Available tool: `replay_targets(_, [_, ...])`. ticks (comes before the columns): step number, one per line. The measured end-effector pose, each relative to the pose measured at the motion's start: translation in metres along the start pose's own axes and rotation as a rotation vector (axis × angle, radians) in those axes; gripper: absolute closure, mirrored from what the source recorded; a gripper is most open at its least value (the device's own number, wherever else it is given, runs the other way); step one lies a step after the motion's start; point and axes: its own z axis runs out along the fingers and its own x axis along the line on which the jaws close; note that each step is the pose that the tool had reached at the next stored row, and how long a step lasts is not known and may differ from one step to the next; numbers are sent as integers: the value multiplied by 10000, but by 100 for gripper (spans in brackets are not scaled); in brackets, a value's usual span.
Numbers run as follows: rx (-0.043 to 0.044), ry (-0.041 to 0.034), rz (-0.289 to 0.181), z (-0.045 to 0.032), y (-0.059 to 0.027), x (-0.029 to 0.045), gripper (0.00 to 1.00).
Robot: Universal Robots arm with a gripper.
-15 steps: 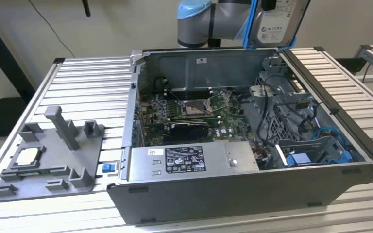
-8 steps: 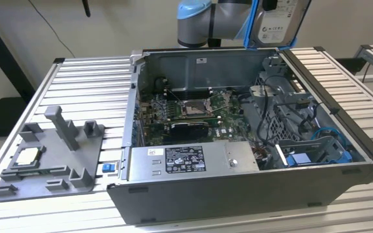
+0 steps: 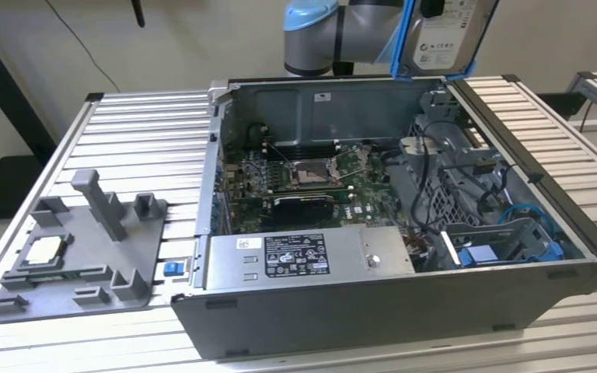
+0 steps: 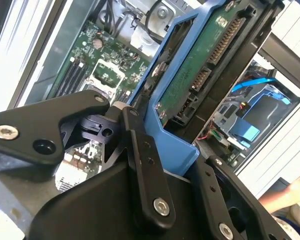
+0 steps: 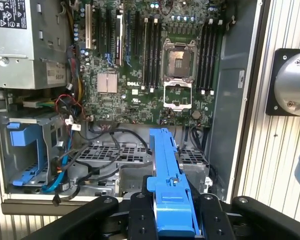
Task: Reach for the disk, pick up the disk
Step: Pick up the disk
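Disk (image 3: 446,37), silver with white label and blue frame, held on edge above the open computer case (image 3: 547,233), long axis apparently near vertical. Pincer (image 5: 172,220) clamps its blue frame from both sides.

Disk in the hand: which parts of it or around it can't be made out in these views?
- Disk: its top is cut off by the exterior view's upper edge.
- Disk's label side: the second wrist view shows its circuit-board side; the first wrist view shows it edge-on.
- Hand: its contact with the blue frame is partly cut off by the first wrist view's lower edge.
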Motion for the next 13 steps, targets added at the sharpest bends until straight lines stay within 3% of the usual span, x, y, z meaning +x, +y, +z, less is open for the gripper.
replay_targets(13, [-11, -2, 1, -5, -7, 164, 100])
